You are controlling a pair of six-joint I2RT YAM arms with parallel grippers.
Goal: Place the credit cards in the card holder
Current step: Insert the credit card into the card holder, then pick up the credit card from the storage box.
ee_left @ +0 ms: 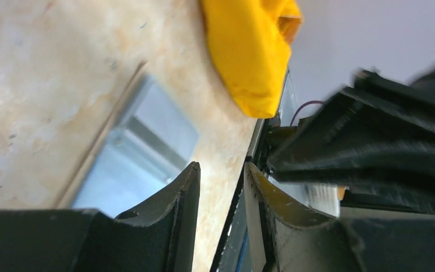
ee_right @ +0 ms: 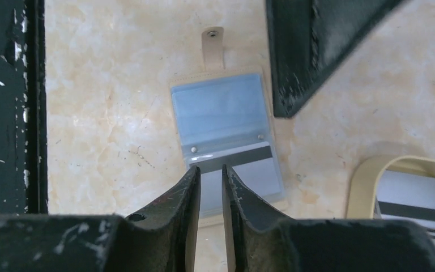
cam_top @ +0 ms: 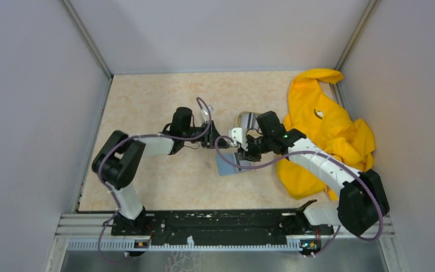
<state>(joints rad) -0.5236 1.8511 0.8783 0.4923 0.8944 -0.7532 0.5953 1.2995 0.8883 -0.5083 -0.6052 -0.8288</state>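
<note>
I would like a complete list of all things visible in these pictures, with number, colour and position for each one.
card holder: one, tan with light blue inside, lying open on the table, under the right claw.
credit card: one, pale with a dark stripe, apparently in a pocket of the holder.
credit cards: number unclear, white with a dark stripe, in the dish.
dish: one, beige, beside the holder.
cloth: one, yellow, crumpled on the table's right side.
table: one, beige marbled.
left claw: one, black, open, near the holder.
right claw: one, black, slightly open, above the holder.
</note>
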